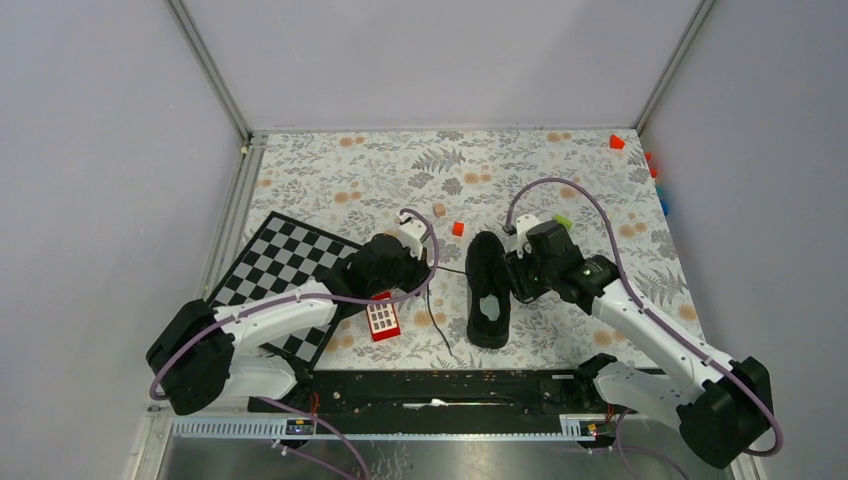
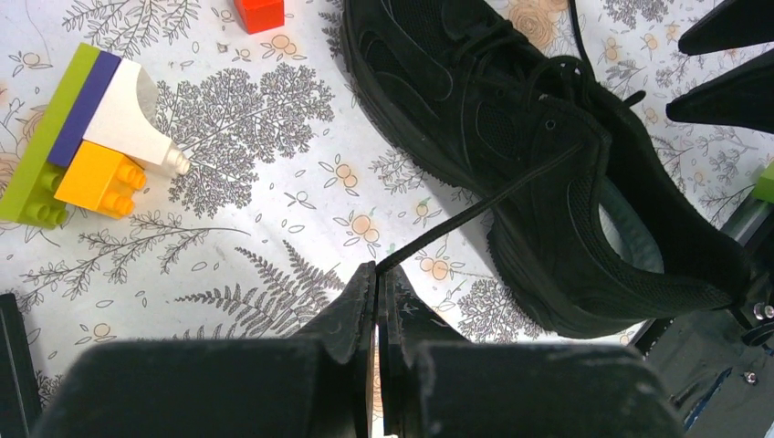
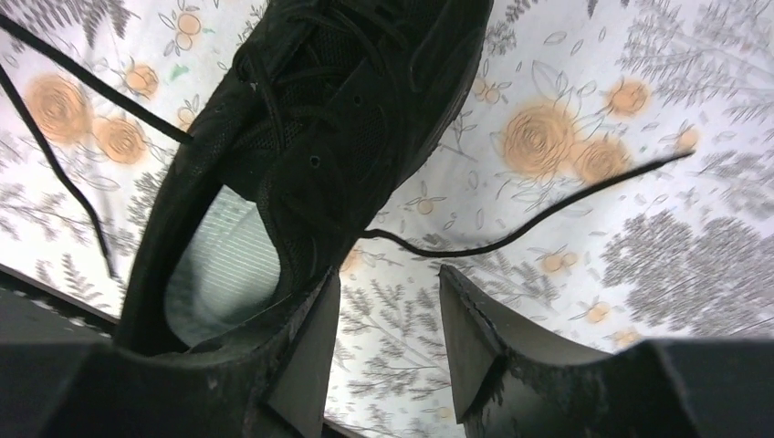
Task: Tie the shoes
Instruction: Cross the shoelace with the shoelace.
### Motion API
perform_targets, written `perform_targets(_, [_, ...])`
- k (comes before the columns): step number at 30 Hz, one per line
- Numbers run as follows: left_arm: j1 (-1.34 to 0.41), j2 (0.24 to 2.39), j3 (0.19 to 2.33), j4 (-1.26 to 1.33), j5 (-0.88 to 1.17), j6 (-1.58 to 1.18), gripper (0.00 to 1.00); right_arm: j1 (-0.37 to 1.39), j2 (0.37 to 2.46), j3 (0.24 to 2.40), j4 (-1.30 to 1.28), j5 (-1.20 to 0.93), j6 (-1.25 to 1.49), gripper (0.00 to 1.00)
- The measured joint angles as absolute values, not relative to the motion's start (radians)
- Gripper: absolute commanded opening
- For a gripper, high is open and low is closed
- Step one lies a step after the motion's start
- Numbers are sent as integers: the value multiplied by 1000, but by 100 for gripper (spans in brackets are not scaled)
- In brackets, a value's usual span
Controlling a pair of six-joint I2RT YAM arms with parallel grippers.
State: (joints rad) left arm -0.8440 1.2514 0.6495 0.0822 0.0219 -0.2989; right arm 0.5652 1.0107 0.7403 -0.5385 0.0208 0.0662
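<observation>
Sneaker lies between left gripper, clenched on its lace, and released right gripper; red block nearby.

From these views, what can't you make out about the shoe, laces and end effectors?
- Left wrist view: the top edge cuts off the toe of the all-black low-top sneaker.
- Left wrist view: the end of the thin black lace is out of view beyond the shut left end effector.
- Top view: lace crossings too small, black on black.
- Top view: fingers of the right end effector blend into the sneaker.
</observation>
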Motion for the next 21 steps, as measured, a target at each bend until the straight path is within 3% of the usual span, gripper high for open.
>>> perform_targets(8, [-838,1285,695,68,22,-286,0,565,1062,770,-608,3,-207,52])
perform_targets(12, [-836,1304,714,50,25,-282,0,565,1061,715,-591,-53,-257,58])
perform_targets(21, [-834,1328,738,24,35,-265,0,565,1147,665,-510,-70,-318,58])
